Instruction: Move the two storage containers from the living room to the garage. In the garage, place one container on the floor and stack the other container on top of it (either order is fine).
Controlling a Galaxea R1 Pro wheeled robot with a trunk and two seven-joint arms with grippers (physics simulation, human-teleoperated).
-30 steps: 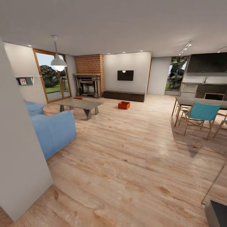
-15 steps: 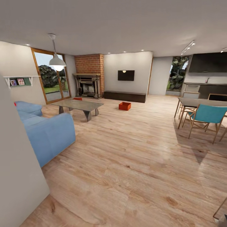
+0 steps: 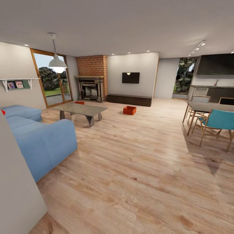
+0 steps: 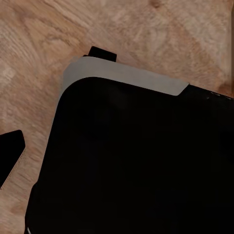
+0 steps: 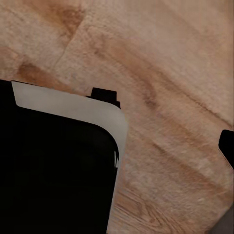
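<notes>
Bin point(image 3: 129, 110) — boxy, orange-red, perhaps smooth-walled.

Light wood-plank floor point(image 3: 136, 169) runs thru the whole living room. One orange-red storage container point(image 3: 129, 110) sits right on the floor, in front of the long dark bench point(image 3: 129, 99). A 2nd orange-red storage container point(image 3: 79, 102) shows just behind the low coffee table point(image 3: 81, 110); can't tell what it rests on. Blue sofa point(image 3: 39, 143), table w/ chairs point(image 3: 208, 120) stand on the planks too.
</notes>
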